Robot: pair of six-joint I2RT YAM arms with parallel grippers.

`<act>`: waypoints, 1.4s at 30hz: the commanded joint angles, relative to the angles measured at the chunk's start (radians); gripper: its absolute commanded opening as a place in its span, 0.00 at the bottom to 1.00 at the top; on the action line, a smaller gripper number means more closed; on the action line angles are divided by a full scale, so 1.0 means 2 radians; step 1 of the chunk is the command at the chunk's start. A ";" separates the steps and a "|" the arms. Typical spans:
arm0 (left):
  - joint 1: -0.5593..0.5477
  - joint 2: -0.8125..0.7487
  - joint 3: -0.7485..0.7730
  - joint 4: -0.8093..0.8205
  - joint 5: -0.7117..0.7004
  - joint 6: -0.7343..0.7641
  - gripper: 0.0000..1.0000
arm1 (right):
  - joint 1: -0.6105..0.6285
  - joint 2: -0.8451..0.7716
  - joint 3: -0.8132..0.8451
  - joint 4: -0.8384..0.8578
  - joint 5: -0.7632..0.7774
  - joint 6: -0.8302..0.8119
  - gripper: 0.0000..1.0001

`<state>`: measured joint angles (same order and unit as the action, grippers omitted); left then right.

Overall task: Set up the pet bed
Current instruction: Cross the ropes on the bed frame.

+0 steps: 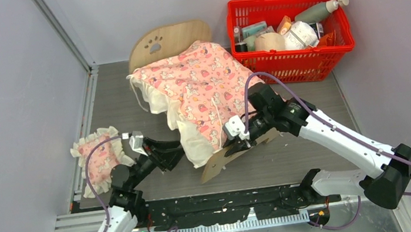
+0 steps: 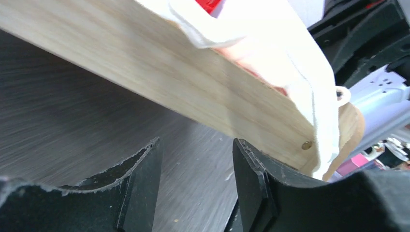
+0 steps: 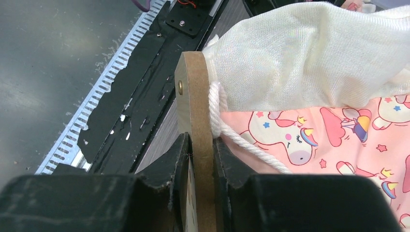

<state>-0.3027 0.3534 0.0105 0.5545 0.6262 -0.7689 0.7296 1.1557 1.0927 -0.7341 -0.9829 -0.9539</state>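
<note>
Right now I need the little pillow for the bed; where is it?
Top view: the pillow lies at the table's left edge, left of the pet bed, beside the left arm.

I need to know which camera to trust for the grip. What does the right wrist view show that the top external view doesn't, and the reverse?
Only the right wrist view: the right claw clamped on the thin end board of the pet bed, with a white cord looped beside it. Only the top external view: the left claw, open by the bed's side, the frilled pillow, the red basket and the paw-print headboard. Both: the pink blanket draped over the bed.
</note>
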 commanded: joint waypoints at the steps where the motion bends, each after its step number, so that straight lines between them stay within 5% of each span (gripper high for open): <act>1: -0.084 0.056 -0.037 0.132 -0.087 0.023 0.58 | -0.029 -0.038 0.030 0.073 0.029 -0.022 0.05; 9: -0.145 0.117 -0.045 0.203 -0.142 0.068 0.59 | -0.031 -0.051 0.028 0.080 0.024 -0.015 0.05; 22: -0.147 0.289 -0.067 0.333 -0.087 0.000 0.58 | -0.042 -0.073 0.024 0.105 0.037 0.006 0.05; 27: -0.123 0.311 -0.071 0.419 -0.051 -0.025 0.50 | -0.043 -0.081 0.028 0.110 0.062 0.017 0.05; 31: -0.100 0.209 -0.051 0.293 -0.044 -0.020 0.49 | -0.043 -0.091 0.018 0.106 0.083 0.016 0.05; 37: -0.079 -0.086 0.050 -0.180 -0.136 0.147 0.62 | -0.044 -0.099 0.007 0.109 0.095 0.018 0.05; 39: -0.078 -0.124 0.053 -0.219 -0.141 0.146 0.64 | -0.044 -0.100 0.006 0.117 0.091 0.020 0.05; 42: -0.078 -0.093 0.012 -0.129 -0.101 0.080 0.61 | -0.045 -0.099 0.007 0.134 0.081 0.025 0.05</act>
<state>-0.4641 0.1154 0.0887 0.3969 0.4084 -0.5735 0.6804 1.0206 1.0615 -0.7094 -0.9436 -0.9051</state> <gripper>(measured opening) 0.631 0.298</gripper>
